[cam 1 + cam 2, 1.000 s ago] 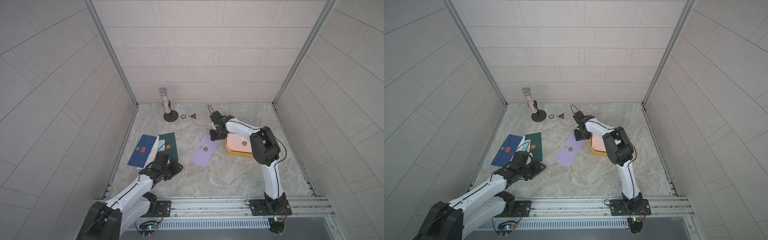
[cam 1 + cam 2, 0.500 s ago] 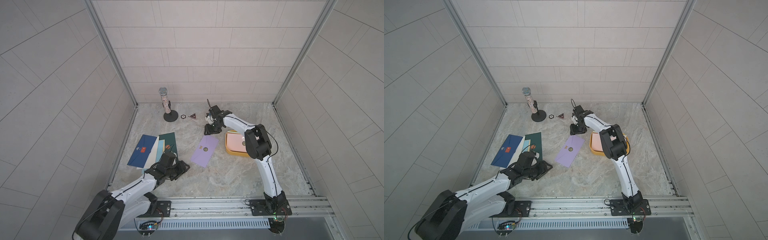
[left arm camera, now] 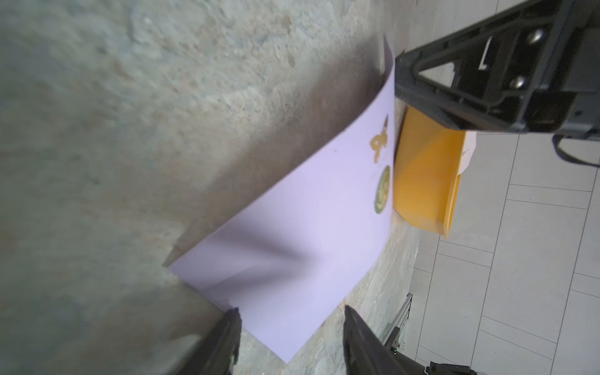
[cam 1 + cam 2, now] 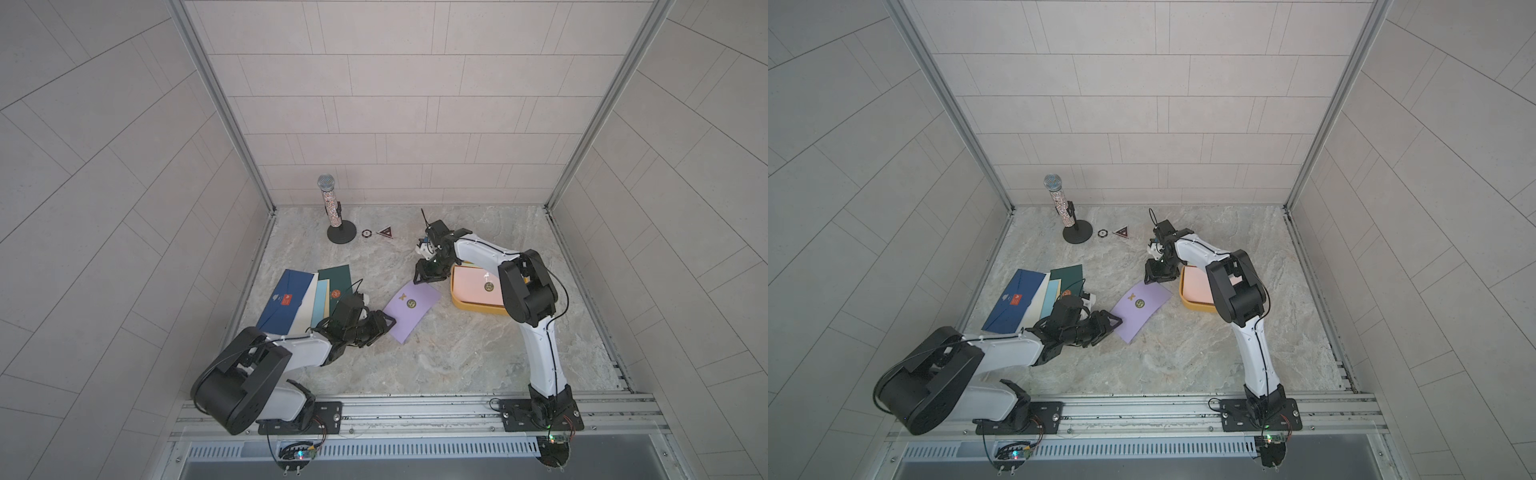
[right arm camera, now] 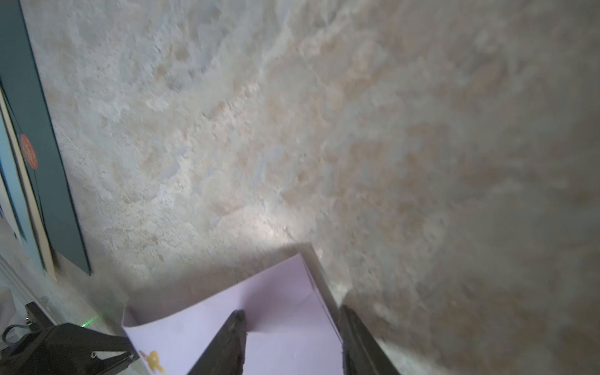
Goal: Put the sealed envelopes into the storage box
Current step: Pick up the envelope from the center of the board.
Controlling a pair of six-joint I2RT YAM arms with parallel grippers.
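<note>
A lilac sealed envelope [image 4: 411,309] [image 4: 1142,309] lies bowed on the marble floor between my two grippers. My left gripper [image 4: 388,322] [image 3: 290,319] is open, its fingers either side of the envelope's [image 3: 292,243] near corner. My right gripper [image 4: 426,276] [image 5: 292,316] is open over the far corner of the envelope [image 5: 276,318], which curls up off the floor. The mustard-yellow storage box [image 4: 473,305] [image 3: 422,181] stands just right of it, a pink envelope [image 4: 478,282] on top. At left lie navy [image 4: 286,299], cream [image 4: 307,303], light blue [image 4: 322,301] and dark green [image 4: 336,276] envelopes.
A glittery microphone on a black round stand [image 4: 332,212] rises at the back left. Beside it lie a small round black badge [image 4: 365,233] and a triangular one [image 4: 385,232]. Tiled walls close three sides; a metal rail [image 4: 415,409] runs along the front.
My left gripper has slid right from the envelope pile to the lilac envelope's near corner. My right gripper has come forward onto its far corner. The envelope now bows upward.
</note>
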